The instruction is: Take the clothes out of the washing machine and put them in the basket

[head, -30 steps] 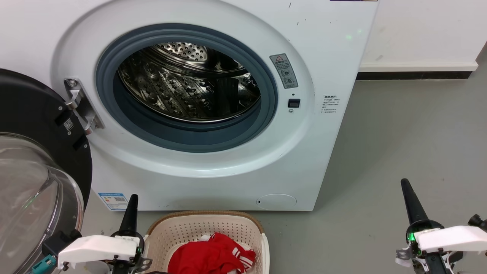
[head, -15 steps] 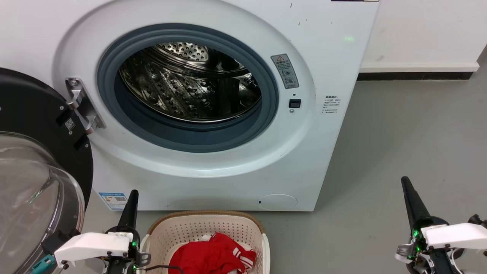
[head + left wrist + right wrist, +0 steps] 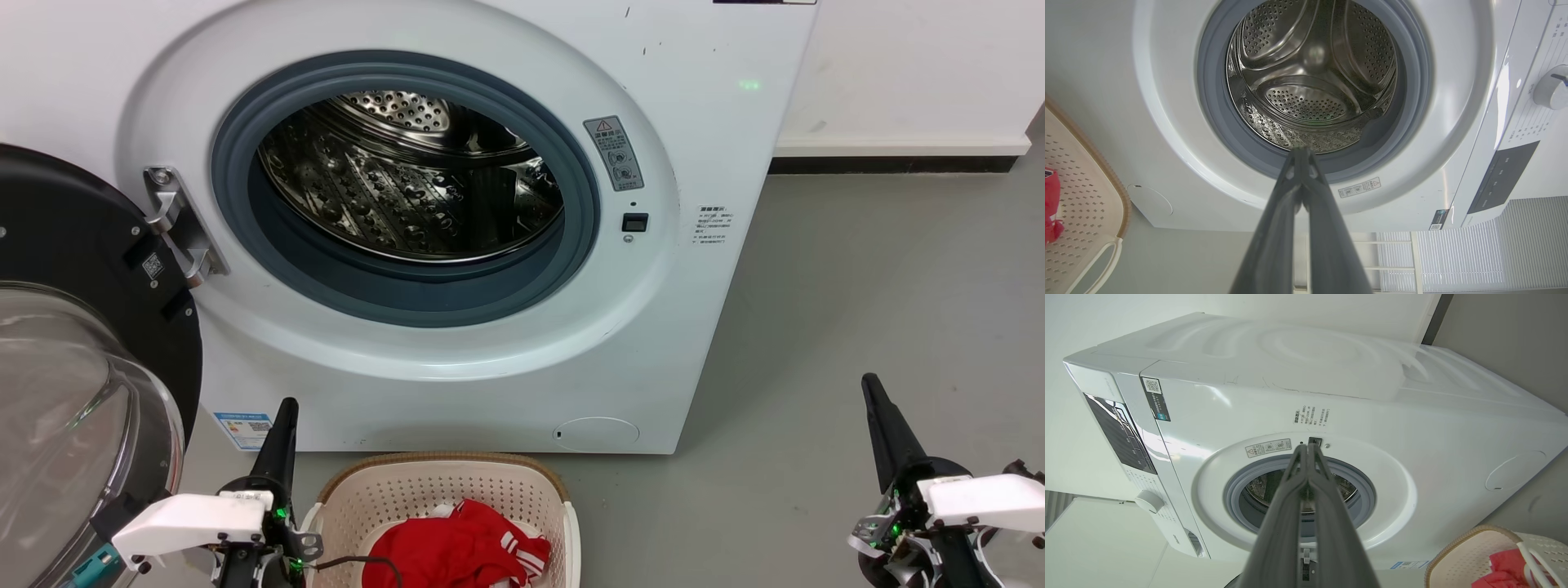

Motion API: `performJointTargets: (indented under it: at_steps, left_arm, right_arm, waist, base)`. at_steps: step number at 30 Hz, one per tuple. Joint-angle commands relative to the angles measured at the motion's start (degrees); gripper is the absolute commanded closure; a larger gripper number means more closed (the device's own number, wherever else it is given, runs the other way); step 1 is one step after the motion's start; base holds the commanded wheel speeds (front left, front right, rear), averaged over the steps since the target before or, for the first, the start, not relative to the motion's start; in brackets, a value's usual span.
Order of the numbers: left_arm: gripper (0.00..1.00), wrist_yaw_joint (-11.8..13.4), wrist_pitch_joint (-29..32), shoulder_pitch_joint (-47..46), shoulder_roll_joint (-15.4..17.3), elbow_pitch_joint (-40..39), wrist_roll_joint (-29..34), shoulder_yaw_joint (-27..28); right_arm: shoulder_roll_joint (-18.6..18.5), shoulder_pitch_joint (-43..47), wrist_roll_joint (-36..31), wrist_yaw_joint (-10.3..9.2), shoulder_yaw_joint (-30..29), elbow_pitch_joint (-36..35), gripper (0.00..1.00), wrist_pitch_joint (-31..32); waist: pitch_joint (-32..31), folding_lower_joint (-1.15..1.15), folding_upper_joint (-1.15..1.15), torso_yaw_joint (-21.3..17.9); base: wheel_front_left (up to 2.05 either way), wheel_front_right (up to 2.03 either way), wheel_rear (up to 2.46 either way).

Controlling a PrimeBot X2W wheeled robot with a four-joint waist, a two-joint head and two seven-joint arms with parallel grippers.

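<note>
The white washing machine (image 3: 457, 343) stands ahead with its grey-rimmed porthole open, and its steel drum (image 3: 408, 175) shows bare metal with no fabric in sight. Red clothes (image 3: 457, 551) with white stripes lie in the cream basket (image 3: 445, 482) on the floor in front of it. To the left of the basket my left gripper (image 3: 286, 404) points up, shut and empty. My right gripper (image 3: 869, 382) is shut and empty too, over the grey floor to the right. The left wrist view looks into the drum (image 3: 1310, 81) past the shut left gripper (image 3: 1300, 151).
The machine's black-framed glass door (image 3: 73, 359) hangs open at the far left, close to my left arm. Grey floor (image 3: 882, 278) stretches to the right of the machine up to a white wall with a dark skirting strip (image 3: 890, 162).
Both arms are about where they were, and the whole picture has shifted a little right. The clothes and basket lie as before.
</note>
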Motion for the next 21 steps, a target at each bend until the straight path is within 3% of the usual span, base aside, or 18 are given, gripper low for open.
performJointTargets:
  at_steps: [1,21]
  left_arm:
    - [1.0,-0.4,0.2,-0.9,0.0,0.1,-1.0,0.2]
    - [1.0,-1.0,1.9,-1.5,0.0,0.6,-7.8,0.7]
  right_arm:
    - [0.0,-1.0,1.0,0.0,-0.2,0.1,1.0,0.3]
    - [0.4,-1.9,7.7,0.0,-1.1,1.3,1.0,2.3]
  waist:
    - [0.0,0.0,0.0,0.0]
    - [-0.1,0.0,0.0,0.2]
  base:
    - [0.0,0.0,0.0]
    - [0.0,0.0,0.0]
